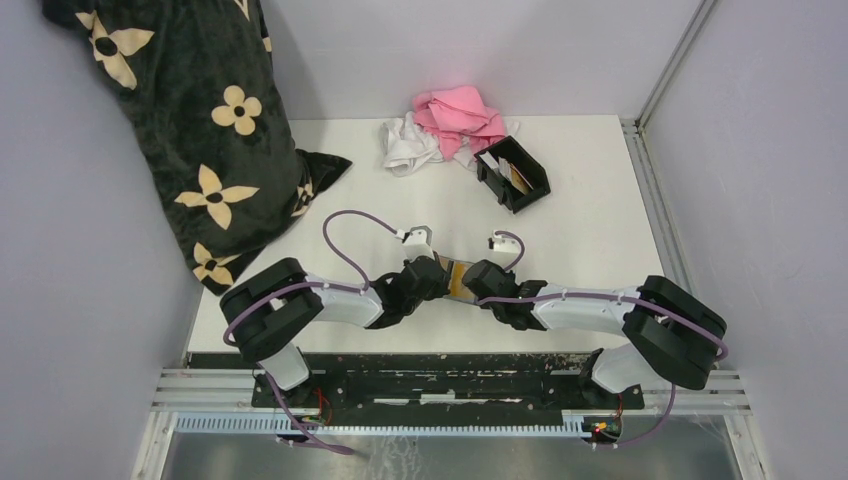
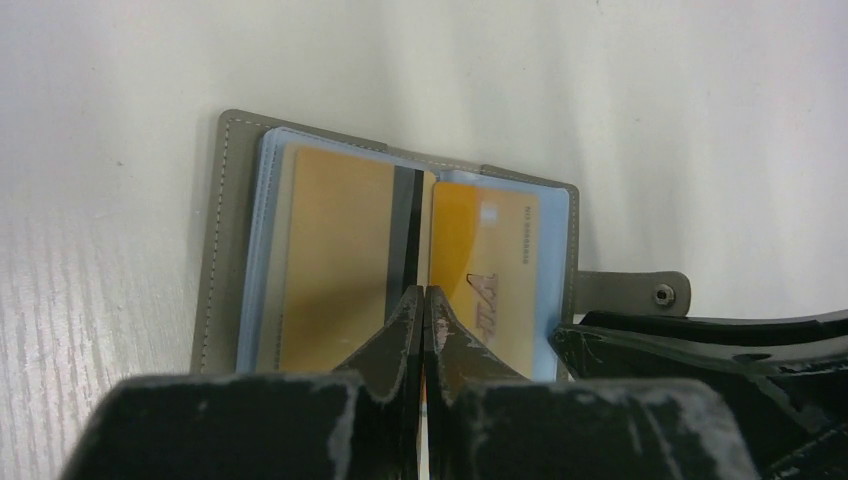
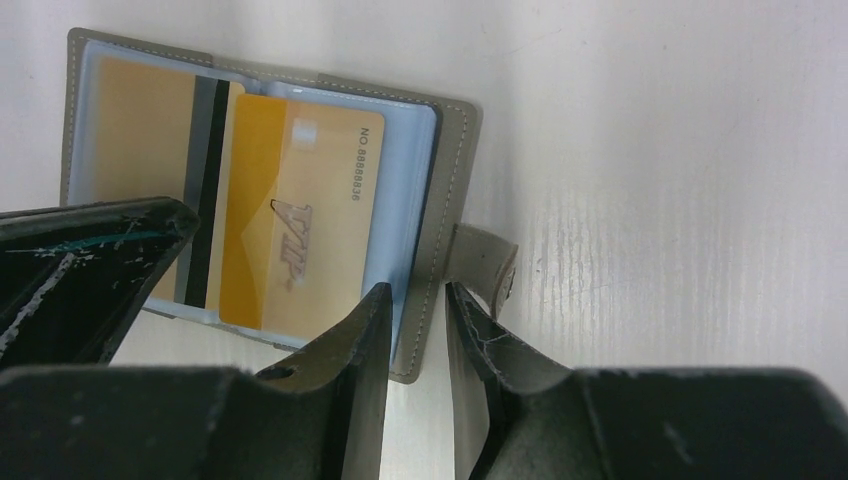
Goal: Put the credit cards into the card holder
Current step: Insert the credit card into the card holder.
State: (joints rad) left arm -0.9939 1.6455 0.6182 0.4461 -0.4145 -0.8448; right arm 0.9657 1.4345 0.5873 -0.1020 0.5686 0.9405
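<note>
A grey wallet [image 2: 225, 250] lies open on the table between both arms. A tan credit card with a black stripe [image 2: 335, 260] lies on its left page and a yellow VIP card [image 3: 310, 200] on its right. My left gripper [image 2: 424, 295] is shut, tips together at the striped card's right edge; nothing shows between them. My right gripper [image 3: 418, 290] stands partly open astride the wallet's right edge by the strap [image 3: 490, 265]. The black card holder [image 1: 533, 165] sits at the back right, apart from both grippers, with cards [image 1: 514, 177] inside.
A black cloth with tan flowers [image 1: 200, 130] fills the back left. A pink cloth [image 1: 455, 112] and a white one [image 1: 408, 145] lie just behind the card holder. Grey walls and a metal rail [image 1: 655, 190] bound the table.
</note>
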